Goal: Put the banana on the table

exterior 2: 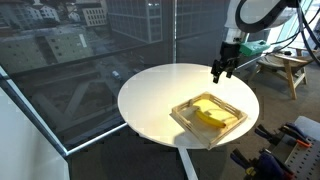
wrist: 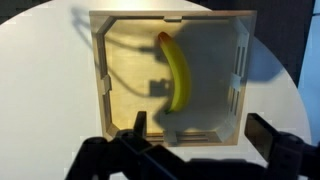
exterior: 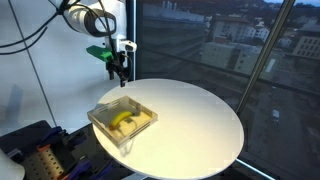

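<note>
The banana (wrist: 176, 72) is small, curved and yellow with darker tips. It lies inside the shallow square beige tray (wrist: 102, 80) and shows in both exterior views (exterior: 124, 120) (exterior 2: 208, 115). The tray sits on the round white table (exterior: 195, 115) (exterior 2: 155, 95). My gripper (exterior: 119, 72) (exterior 2: 219, 72) hangs above the table, behind the tray and well above it. In the wrist view its two fingers (wrist: 200, 135) are spread wide apart with nothing between them. It is open and empty.
Large windows with city buildings stand behind the table. A wooden stool (exterior 2: 285, 68) is at the far right. A shelf with dark gear (exterior: 35, 150) sits low beside the table. The tray lies near the table's edge.
</note>
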